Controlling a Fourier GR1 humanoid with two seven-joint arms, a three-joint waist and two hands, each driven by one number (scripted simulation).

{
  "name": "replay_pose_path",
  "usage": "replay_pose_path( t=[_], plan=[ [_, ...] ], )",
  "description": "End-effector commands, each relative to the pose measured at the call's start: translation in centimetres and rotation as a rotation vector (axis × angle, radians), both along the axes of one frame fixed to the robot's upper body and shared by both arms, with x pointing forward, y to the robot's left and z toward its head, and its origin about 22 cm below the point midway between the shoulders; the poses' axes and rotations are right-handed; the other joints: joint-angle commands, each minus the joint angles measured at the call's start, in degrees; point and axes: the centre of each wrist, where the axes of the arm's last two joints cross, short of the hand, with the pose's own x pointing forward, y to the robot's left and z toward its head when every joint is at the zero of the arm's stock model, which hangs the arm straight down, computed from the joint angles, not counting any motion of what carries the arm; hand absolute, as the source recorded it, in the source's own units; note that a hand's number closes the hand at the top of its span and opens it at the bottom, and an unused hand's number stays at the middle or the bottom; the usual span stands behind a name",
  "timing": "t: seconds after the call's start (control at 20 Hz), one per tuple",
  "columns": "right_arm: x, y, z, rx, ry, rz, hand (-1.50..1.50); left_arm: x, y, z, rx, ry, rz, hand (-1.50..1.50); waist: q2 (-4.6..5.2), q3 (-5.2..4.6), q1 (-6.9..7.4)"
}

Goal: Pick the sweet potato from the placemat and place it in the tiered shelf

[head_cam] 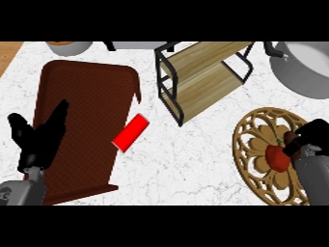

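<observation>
Sweet potato point(277, 157): reddish, rounded lump with a dark tip, lying on the round placemat point(256, 126) near the counter's right edge. Probably solid and stiff, moderate weight, with a dry skin that is not slippery. The rounded body could roll, so best taken across its thick middle.

Right hand point(315, 137): black, directly beside the sweet potato and overlapping its right side. Cannot tell whether it has closed on it or is only touching.

Placemat: tan openwork disc in a flower pattern, the white marbled counter point(195, 164) showing through the gaps.

Tiered shelf point(202, 72): at the counter's back edge, middle. Pale wood boards in a thin black wire frame, well apart from the placemat.

Grey metal pot point(313, 72): back right corner.

Red flat block point(130, 132): at the right edge of a dark brown textured mat point(89, 96) on the left side.

Left hand point(37, 135): open, fingers up, resting over that mat's lower left.
</observation>
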Motion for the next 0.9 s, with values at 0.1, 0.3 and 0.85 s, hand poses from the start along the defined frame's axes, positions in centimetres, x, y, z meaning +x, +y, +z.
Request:
replay_pose_path(
  t=[0.1,0.3,0.85],
  plan=[
    [-0.7,6.7,-2.0,0.17,0.025,0.455,1.5,-1.3,-0.2,-2.4,-0.019,0.123,-0.018,0.0,1.8,1.04,1.51],
    [-0.6,15.4,0.8,0.346,-0.02,1.051,1.5,0.1,-1.5,-1.1,-0.013,0.069,-0.076,0.0,2.54,1.37,7.66],
    [-6.2,14.6,9.9,0.583,-0.463,1.704,1.5,-1.8,0.1,-2.6,-0.03,0.152,0.061,0.0,0.69,0.98,-2.13]
  ],
)
